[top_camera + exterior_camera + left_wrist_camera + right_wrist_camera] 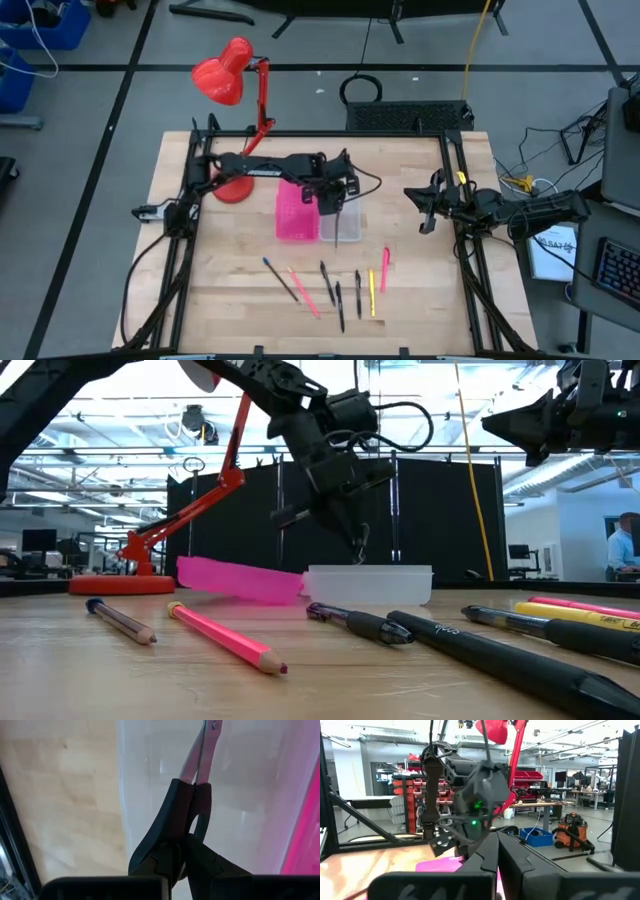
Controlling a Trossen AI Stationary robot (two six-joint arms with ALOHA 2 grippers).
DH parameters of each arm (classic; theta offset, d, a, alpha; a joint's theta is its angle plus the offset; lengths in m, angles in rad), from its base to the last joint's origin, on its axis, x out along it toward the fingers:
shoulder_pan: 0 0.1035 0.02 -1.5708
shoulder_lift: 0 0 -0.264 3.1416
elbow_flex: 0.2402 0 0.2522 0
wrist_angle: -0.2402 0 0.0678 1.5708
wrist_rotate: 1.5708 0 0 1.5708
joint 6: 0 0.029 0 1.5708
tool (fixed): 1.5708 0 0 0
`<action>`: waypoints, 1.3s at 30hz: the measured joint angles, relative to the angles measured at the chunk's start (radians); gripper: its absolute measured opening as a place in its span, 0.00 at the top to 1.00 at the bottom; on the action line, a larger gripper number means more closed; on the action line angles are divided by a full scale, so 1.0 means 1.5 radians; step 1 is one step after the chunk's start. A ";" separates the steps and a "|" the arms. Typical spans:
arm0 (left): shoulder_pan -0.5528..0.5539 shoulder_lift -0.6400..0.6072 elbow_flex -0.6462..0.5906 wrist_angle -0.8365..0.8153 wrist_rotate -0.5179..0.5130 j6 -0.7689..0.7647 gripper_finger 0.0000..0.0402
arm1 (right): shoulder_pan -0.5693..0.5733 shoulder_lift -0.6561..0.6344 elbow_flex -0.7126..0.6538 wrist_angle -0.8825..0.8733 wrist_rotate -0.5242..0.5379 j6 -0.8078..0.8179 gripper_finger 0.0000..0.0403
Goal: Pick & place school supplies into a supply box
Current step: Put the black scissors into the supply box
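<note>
Jaws of the left gripper (182,857) clenched on the black handle of the scissors (192,795), silver blades closed and pointing straight down away from the fingers, long axis roughly vertical, tips hanging just above the clear supply box (341,228) in the low view. Left gripper (335,195) sits over the box, centre of the table, slightly far side. Pink perforated tray (297,211) touches the box on its left. Right gripper (428,207) fingers pressed together, holding nothing, parked up at the right side of the table, well apart from the box. On the near part of the table lie the remaining supplies in a loose row: blue-capped pencil (280,278), pink pencil (303,291), black pens (334,290), yellow pen (372,292), short pink pen (385,269), long axes mostly near-to-far, a few slanted. Surface is a light wood table (220,280) with black frame rails. Red desk lamp (237,100) stands at the far left. Room beyond: workshop, black curtain panels, shelving, a person (622,548) at far right in the low view. Small print on the nearest black pen (500,652), too blurred to read.
</note>
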 joint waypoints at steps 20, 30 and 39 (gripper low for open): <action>0.053 0.004 -0.001 -0.034 0.041 0.027 0.92 | 0.000 0.000 0.000 0.054 0.001 -0.069 1.00; 0.075 0.035 -0.001 -0.039 0.025 0.017 0.92 | 0.000 0.000 0.000 0.058 0.001 -0.084 1.00; 0.065 0.060 0.001 -0.025 -0.014 0.046 0.84 | 0.000 0.004 0.000 0.059 0.000 -0.087 1.00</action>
